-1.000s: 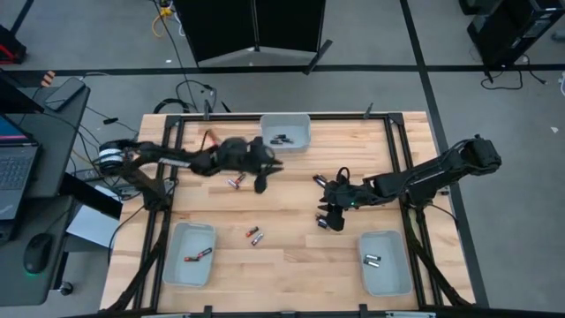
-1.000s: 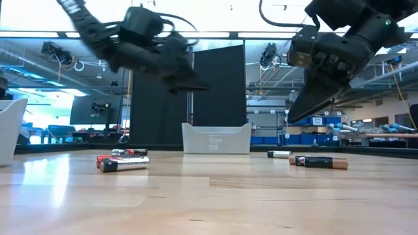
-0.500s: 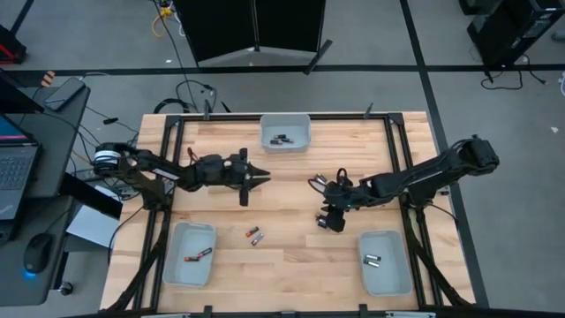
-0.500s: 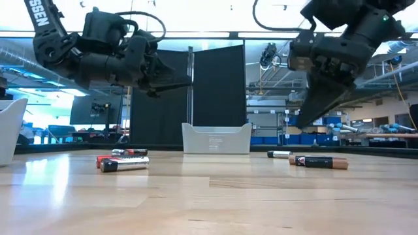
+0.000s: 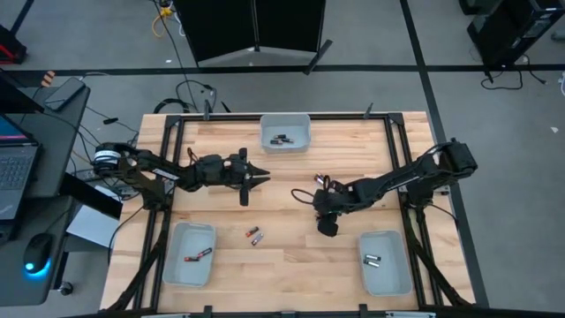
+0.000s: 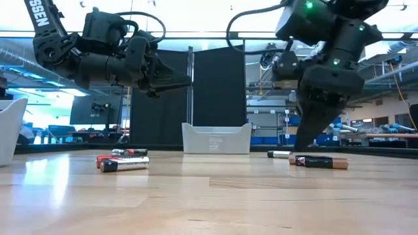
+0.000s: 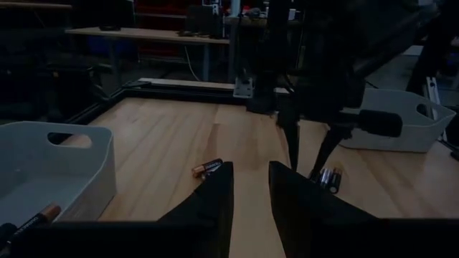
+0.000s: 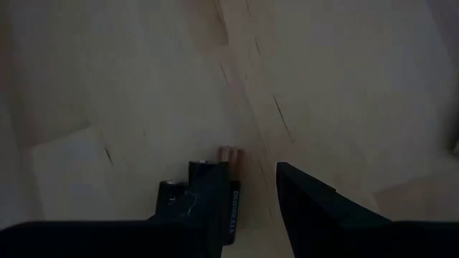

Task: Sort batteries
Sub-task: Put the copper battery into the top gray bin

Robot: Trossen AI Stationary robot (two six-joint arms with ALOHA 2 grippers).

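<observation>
**Wooden table, both grippers empty and parted**

Wooden table is seen with three pale trays: far tray, near-left tray, near-right tray. Batteries are found in each tray; a loose pair lies near the table's middle front.

Left gripper is held level above the table, left of centre. Its fingers are parted by a narrow gap; nothing is gripped.

Right gripper is pointed down, right of centre, just over three batteries lying side by side. Fingers are parted; one finger sits over the batteries. Contact cannot be told; nothing is clamped.
</observation>
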